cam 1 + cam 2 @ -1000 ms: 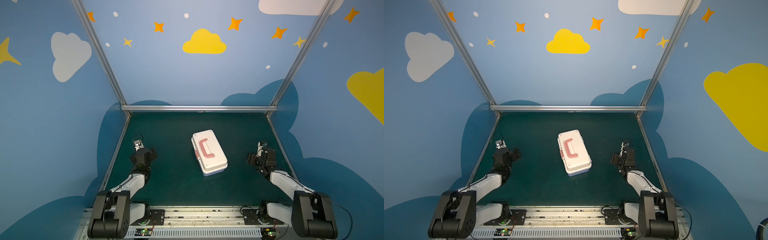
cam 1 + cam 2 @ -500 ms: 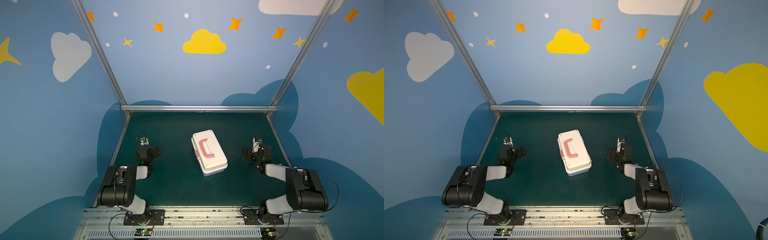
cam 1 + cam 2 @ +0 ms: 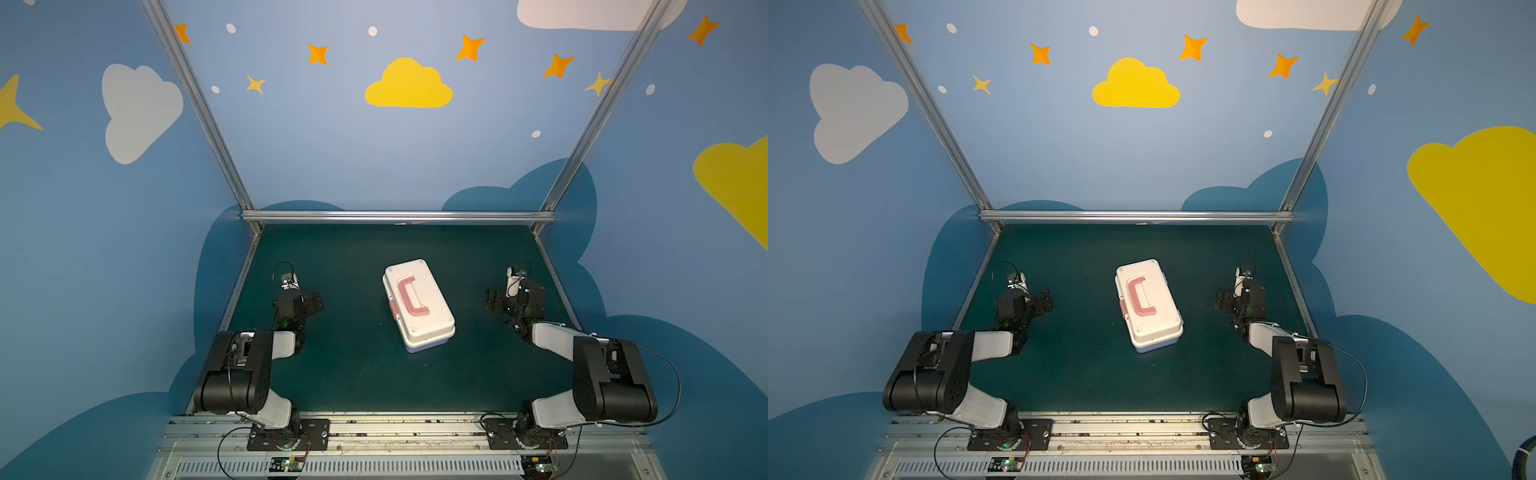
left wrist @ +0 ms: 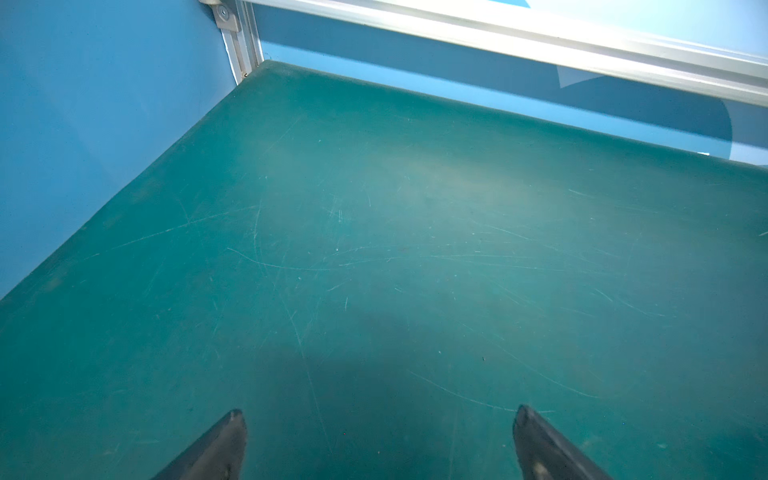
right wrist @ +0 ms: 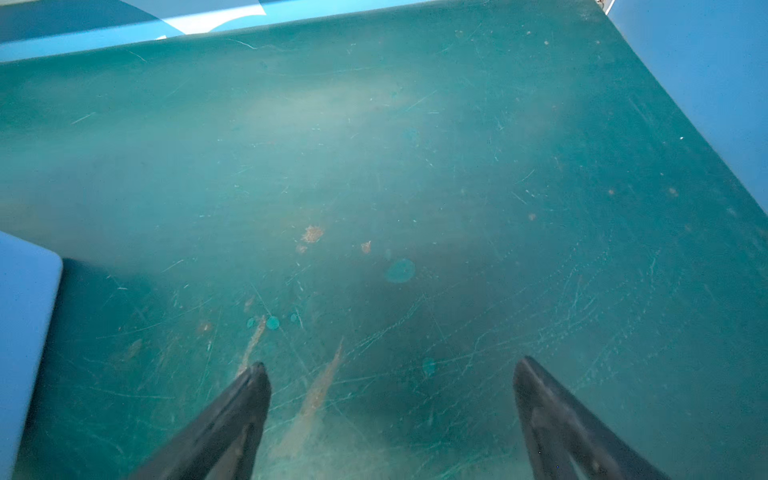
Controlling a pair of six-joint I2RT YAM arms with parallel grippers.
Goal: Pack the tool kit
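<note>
The tool kit (image 3: 428, 320) (image 3: 1158, 324), a white rounded case, lies closed in the middle of the green mat in both top views. Its pink C-shaped handle (image 3: 409, 297) lies flat on the lid and its pink latch (image 3: 392, 309) faces left. My left gripper (image 3: 309, 302) (image 3: 1043, 301) rests low over the mat well left of the case, open and empty; the left wrist view shows its fingertips (image 4: 235, 419) wide apart over bare mat. My right gripper (image 3: 494, 299) (image 3: 1223, 301) sits right of the case, open and empty (image 5: 390, 365). A pale corner of the case (image 5: 25, 332) shows there.
The green mat (image 3: 353, 374) is scratched and stained. Blue walls close it in on the left, right and back, with an aluminium rail (image 3: 395, 216) along the back edge. Both arms are folded close over their bases (image 3: 286, 432) at the front rail.
Both arms have folded back, their elbows swinging up over the bases, and both grippers have drawn slightly toward the back. The case has not moved.
</note>
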